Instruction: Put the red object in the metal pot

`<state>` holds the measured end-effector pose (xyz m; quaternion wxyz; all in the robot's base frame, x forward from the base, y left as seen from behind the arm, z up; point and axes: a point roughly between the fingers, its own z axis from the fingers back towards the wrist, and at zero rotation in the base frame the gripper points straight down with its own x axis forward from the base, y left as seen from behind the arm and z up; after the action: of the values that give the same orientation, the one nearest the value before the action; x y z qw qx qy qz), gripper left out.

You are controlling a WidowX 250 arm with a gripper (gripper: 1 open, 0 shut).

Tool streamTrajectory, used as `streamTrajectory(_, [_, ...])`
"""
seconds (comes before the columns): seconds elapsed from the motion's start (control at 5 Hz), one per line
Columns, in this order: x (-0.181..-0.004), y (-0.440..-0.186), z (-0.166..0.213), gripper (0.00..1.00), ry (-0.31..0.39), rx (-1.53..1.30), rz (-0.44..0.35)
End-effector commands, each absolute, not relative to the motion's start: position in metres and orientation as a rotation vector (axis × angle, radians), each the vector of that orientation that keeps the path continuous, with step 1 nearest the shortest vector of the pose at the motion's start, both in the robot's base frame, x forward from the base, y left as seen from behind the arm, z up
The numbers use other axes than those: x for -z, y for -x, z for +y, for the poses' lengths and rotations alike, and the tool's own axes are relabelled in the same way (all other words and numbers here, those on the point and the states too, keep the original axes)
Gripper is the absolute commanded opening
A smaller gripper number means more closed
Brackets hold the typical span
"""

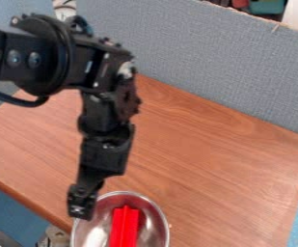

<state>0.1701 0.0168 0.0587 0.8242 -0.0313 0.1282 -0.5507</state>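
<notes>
Surface: wooden table (229,145), reddish-brown grain, bare over most of its top | Far edge: meets a grey-blue wall panel (229,58) | On it: metal pot (102,205) at the near edge, toward the near left corner | In the pot: red object (124,228) lying inside

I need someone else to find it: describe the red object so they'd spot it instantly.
Look to the near edge of the wooden table, where a shiny metal pot sits. The red object lies inside it, a bright red bar, the only red thing there.
</notes>
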Motion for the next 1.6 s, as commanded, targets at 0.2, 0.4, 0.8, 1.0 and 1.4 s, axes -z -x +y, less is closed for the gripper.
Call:
streamTrajectory(0.2, [-0.112, -0.175, -0.002, 1.0, 0.08, 0.939, 0.258])
streamTrajectory(0.4, [-0.116, -0.187, 0.014, 1.0, 0.106, 0.689, 0.253])
streamTrajectory(0.8, [-0.136, -0.199, 0.014, 1.0, 0.181, 0.262, 0.23])
streamTrajectory(1.0, [-0.12, -0.199, -0.014, 1.0, 0.135, 0.442, 0.271])
streamTrajectory(1.4, [-0.087, -0.223, -0.069, 1.0, 0.121, 0.523, 0.296])
